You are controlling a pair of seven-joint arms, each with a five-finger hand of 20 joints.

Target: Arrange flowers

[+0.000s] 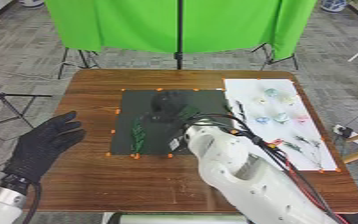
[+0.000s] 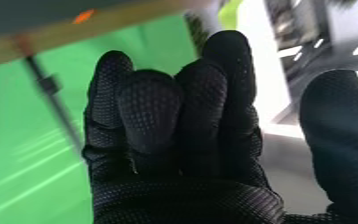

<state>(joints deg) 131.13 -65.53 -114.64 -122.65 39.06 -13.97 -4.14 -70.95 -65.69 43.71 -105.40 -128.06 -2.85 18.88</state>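
In the head view, my right hand (image 1: 167,106) is over the upper middle of the black sheet (image 1: 127,102), its dark glove blending with the sheet. A green sprig (image 1: 190,111) shows right beside it, partly hidden by the arm; contact is unclear. Another long green sprig (image 1: 138,136) lies on the sheet's left part. In the right wrist view, my right hand (image 2: 175,150) has curled fingers and the thumb apart, holding nothing. My left hand (image 1: 47,142) is open at the table's left edge. On the white sheet (image 1: 246,87) are pale flower heads (image 1: 280,118) and thin stems (image 1: 293,146).
The brown wooden table (image 1: 95,185) carries both sheets, with orange marks around their edges. The right arm crosses the table's lower right and covers part of the white sheet. A green cloth (image 1: 131,27) hangs behind the table.
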